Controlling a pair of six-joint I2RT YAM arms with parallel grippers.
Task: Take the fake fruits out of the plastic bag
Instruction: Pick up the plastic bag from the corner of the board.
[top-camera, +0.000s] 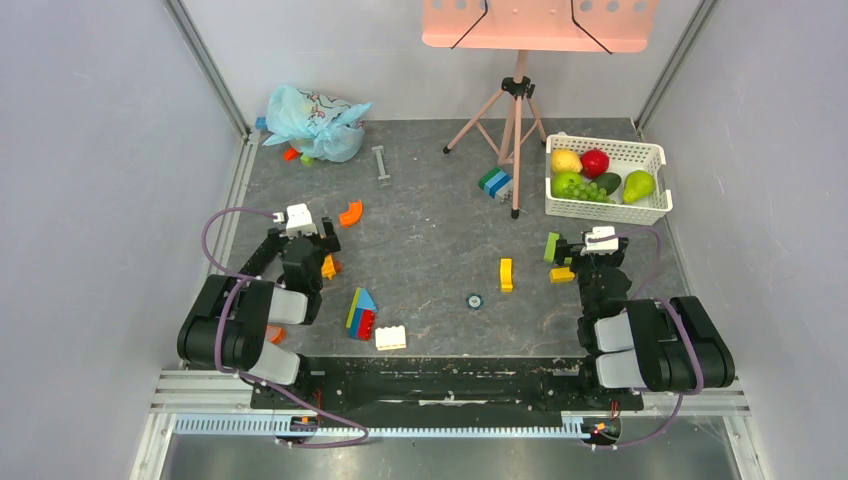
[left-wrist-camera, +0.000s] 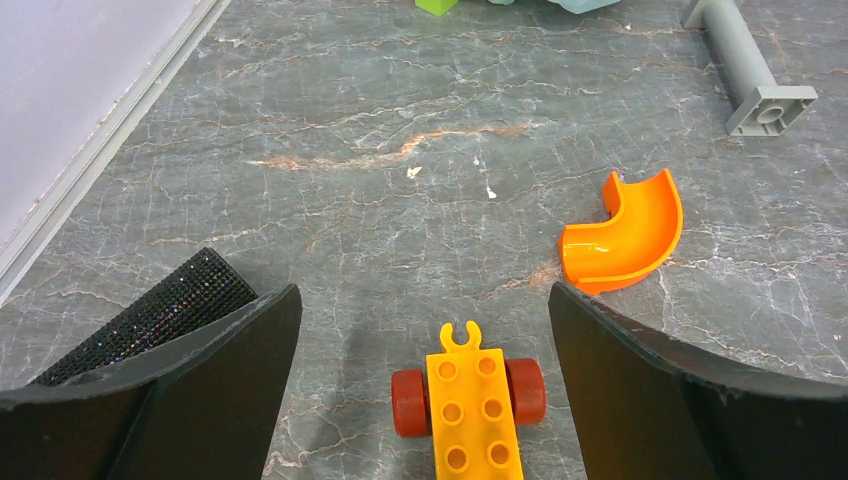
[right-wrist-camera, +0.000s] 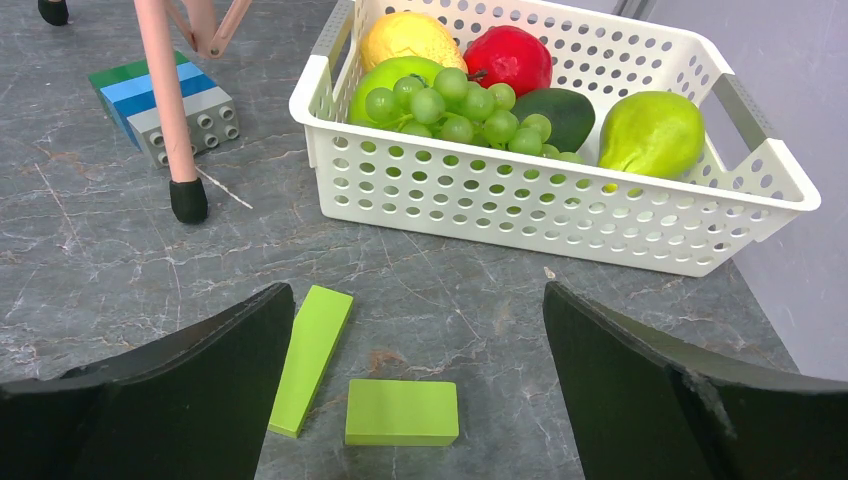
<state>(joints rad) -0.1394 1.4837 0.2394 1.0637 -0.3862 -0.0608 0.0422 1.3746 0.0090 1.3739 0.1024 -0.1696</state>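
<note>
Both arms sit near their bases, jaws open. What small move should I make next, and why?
Probably raise the left gripper and carry it toward the far left corner, where the plastic bag lies bunched. That arm is the nearer one, its jaws stand open and empty, and only a yellow wheeled block lies on the table below them.

Spread claw (right-wrist-camera: 416, 300) faces basket (right-wrist-camera: 520, 210) of fruit (right-wrist-camera: 655, 130).
</note>
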